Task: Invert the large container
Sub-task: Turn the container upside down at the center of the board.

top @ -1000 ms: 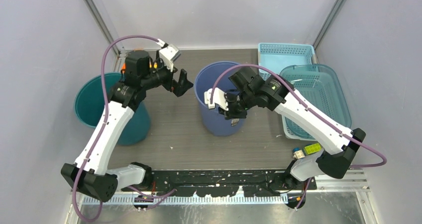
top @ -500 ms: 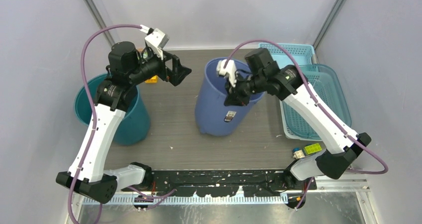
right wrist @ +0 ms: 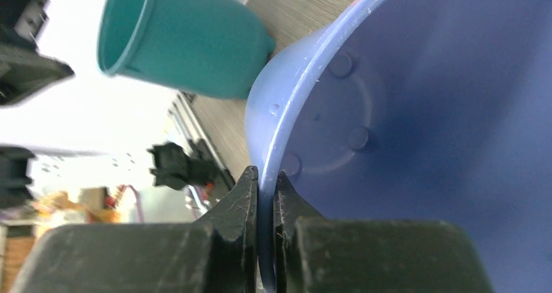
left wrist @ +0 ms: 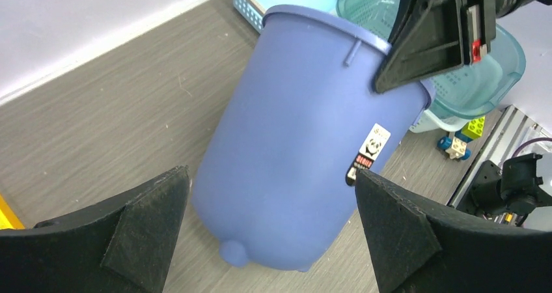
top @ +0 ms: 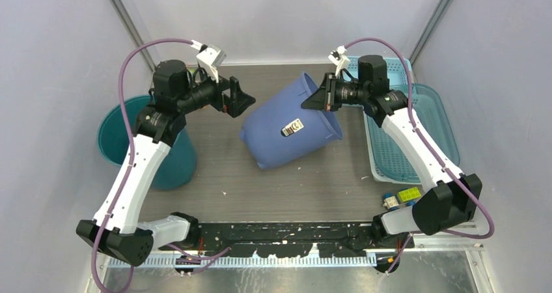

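Note:
The large blue container point(top: 286, 133) is tipped far over, mouth up and to the right, base low at the left near the table. It fills the middle of the left wrist view point(left wrist: 306, 143). My right gripper point(top: 323, 99) is shut on its rim; the right wrist view shows both fingers pinching the rim point(right wrist: 263, 182), with the inside point(right wrist: 442, 124) beyond. My left gripper point(top: 238, 101) is open and empty, just left of the container's upper side, apart from it; in the left wrist view its fingers point(left wrist: 124, 234) stand wide either side of the base.
A teal bucket point(top: 127, 133) stands upright at the left under my left arm. A light blue basket point(top: 374, 68) and a teal basket point(top: 423, 127) sit at the right. Small toy bricks point(top: 403, 195) lie near the right arm's base.
My right gripper has risen and swung toward the back wall with the rim, tipping the blue container from upright to nearly on its side. My left gripper shifted slightly and stayed open.

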